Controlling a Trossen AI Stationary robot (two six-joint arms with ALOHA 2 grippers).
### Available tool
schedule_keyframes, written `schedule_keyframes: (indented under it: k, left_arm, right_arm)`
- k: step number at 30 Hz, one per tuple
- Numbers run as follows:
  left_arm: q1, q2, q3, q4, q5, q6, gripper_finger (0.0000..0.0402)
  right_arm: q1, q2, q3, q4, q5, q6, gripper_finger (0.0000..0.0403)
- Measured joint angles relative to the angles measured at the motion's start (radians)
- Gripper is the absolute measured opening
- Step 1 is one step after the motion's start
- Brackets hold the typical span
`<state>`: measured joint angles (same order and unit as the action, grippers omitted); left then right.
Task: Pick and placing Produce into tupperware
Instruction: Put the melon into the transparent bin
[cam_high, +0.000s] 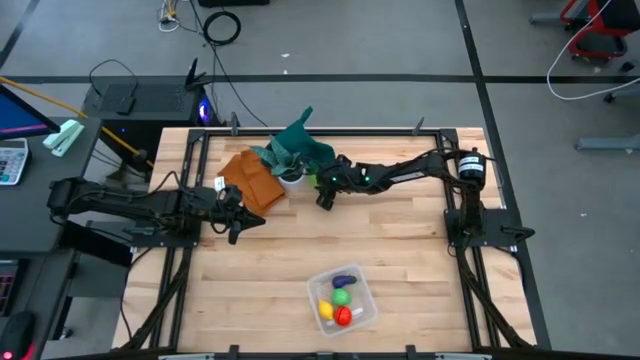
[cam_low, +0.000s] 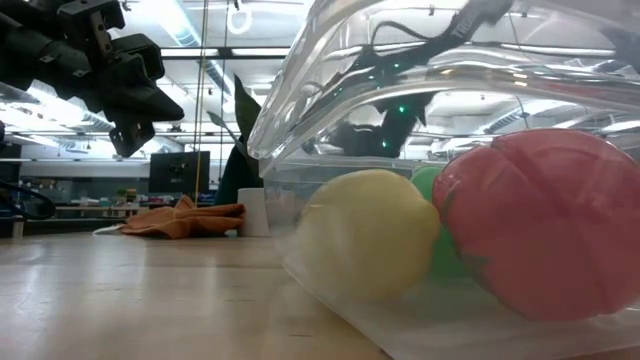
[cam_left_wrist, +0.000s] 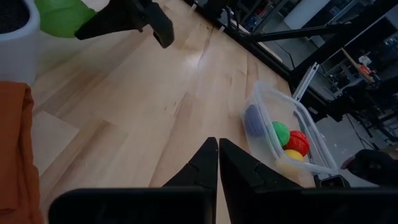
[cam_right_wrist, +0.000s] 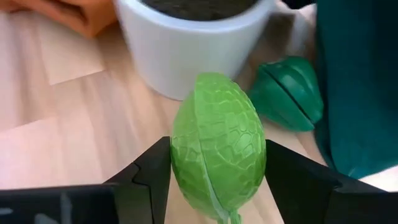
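The clear tupperware (cam_high: 342, 297) sits near the table's near edge. It holds a purple toy (cam_high: 344, 281), a green one (cam_high: 341, 296), a yellow one (cam_high: 326, 310) and a red one (cam_high: 344, 316). In the low view the yellow (cam_low: 370, 232) and red (cam_low: 545, 220) toys fill the front of the picture. My right gripper (cam_high: 324, 192) is beside the white pot (cam_right_wrist: 193, 37), shut on a light green ridged toy (cam_right_wrist: 217, 146). My left gripper (cam_high: 236, 217) hangs shut and empty over the table's left side, near the orange cloth (cam_high: 252, 180). My right gripper pinches the light green toy between its two fingers, one on each long side at mid-height (cam_right_wrist: 177, 155). The fingers (cam_left_wrist: 134, 15) reach in from the table's right, slanting down. The toy stands on end in the hold, close to the pot's wall; the left wrist view shows it off the wood.
A dark green ridged piece (cam_right_wrist: 289, 93) lies on the table against the pot, under the teal leaves (cam_high: 298, 145). The orange cloth lies left of the pot. Bare wood stretches between the pot and the tupperware (cam_left_wrist: 280, 134). Black frame rails (cam_high: 455, 215) edge the table.
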<state>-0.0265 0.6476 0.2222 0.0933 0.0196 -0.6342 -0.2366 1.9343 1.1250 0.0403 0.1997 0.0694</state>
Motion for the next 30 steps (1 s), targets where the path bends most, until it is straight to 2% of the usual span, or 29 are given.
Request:
schedule_keyframes:
  k: [9,14,18,21,30]
  left_arm:
    - [0.0,0.0,0.0,-0.001,0.0,0.018,0.0016]
    - [0.0,0.0,0.0,-0.001,0.0,0.026,0.0013]
    - [0.0,0.0,0.0,-0.001,0.0,0.039,0.0019]
    - [0.0,0.0,0.0,-0.002,0.0,0.04,0.0024]
    - [0.0,0.0,0.0,-0.002,0.0,0.045,0.0013]
  right_arm:
    - [0.048,-0.001,0.115,-0.233,0.007,-0.045,0.0185]
    - [0.084,-0.001,0.178,-0.347,0.09,-0.048,0.0185]
    - [0.116,-0.001,0.232,-0.391,0.108,-0.049,0.0185]
    - [0.147,-0.002,0.283,-0.435,0.098,-0.055,0.0185]
    - [0.27,-0.002,0.497,-0.732,-0.012,-0.065,0.0185]
